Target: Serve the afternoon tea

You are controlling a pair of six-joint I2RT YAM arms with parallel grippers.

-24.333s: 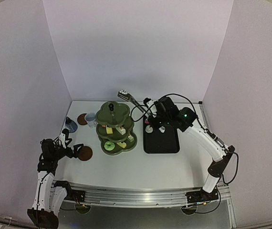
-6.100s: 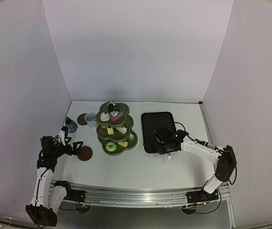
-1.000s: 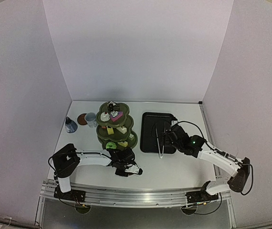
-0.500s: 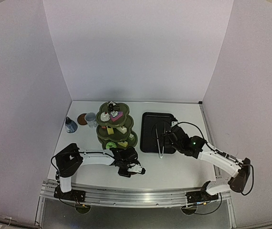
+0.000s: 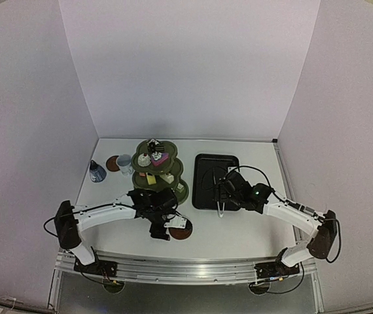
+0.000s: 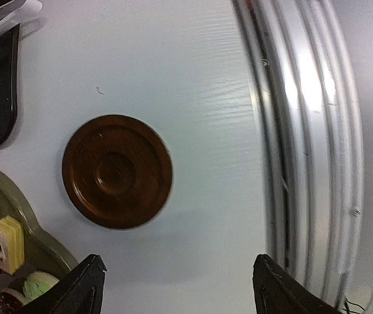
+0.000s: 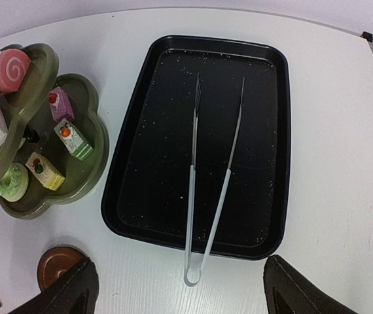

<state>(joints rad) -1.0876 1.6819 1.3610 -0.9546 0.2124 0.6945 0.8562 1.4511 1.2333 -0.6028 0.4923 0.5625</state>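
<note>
A brown coaster [image 6: 117, 171] lies flat on the white table, in front of the olive-green three-tier stand [image 5: 159, 174]. My left gripper [image 6: 177, 289] hovers just short of it, open and holding nothing; from above, the left gripper [image 5: 163, 229] sits beside the coaster [image 5: 180, 228]. Small cakes fill the stand's tiers [image 7: 82, 167]: a pink swirl [image 7: 8, 69], a yellow one [image 7: 44, 171], a green one [image 7: 11, 181]. My right gripper [image 7: 183, 291] is open above the tray's near edge. The white mug [image 5: 124, 162], a second coaster [image 5: 112, 163] and the blue-grey pot [image 5: 96, 172] stand at the far left.
Thin metal tongs [image 7: 213, 176] lie lengthwise in the black tray [image 7: 275, 150], with their loop end hanging over its near rim. The metal rail [image 6: 304, 131] runs along the table's near edge, close to the coaster. White walls enclose the table on three sides.
The left gripper has opened and let go of the brown coaster, which now rests on the table by the stand. The left hand has drawn back from it. The right arm shifted slightly left.
</note>
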